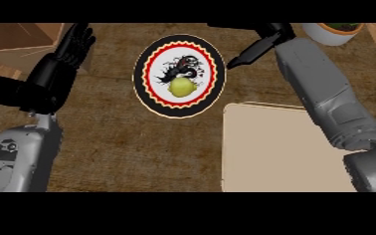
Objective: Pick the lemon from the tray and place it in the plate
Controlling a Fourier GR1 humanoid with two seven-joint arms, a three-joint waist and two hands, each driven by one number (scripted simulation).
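Note:
A yellow lemon (pixel 183 87) lies in the round plate (pixel 151 95), which has a black rim, a red zigzag ring and a dark drawing in its white middle. The plate sits on the wooden counter, left of the beige tray (pixel 279 149). My right hand (pixel 258 45) hovers just off the plate's upper right rim, its fingers straight and apart from the lemon. At the left edge my left hand (pixel 70 50) rests open with fingers pointing up, well clear of the plate.
A white pot with a plant (pixel 332 31) stands at the top right corner. A light wooden board or box (pixel 29 40) lies at the top left, behind my left hand.

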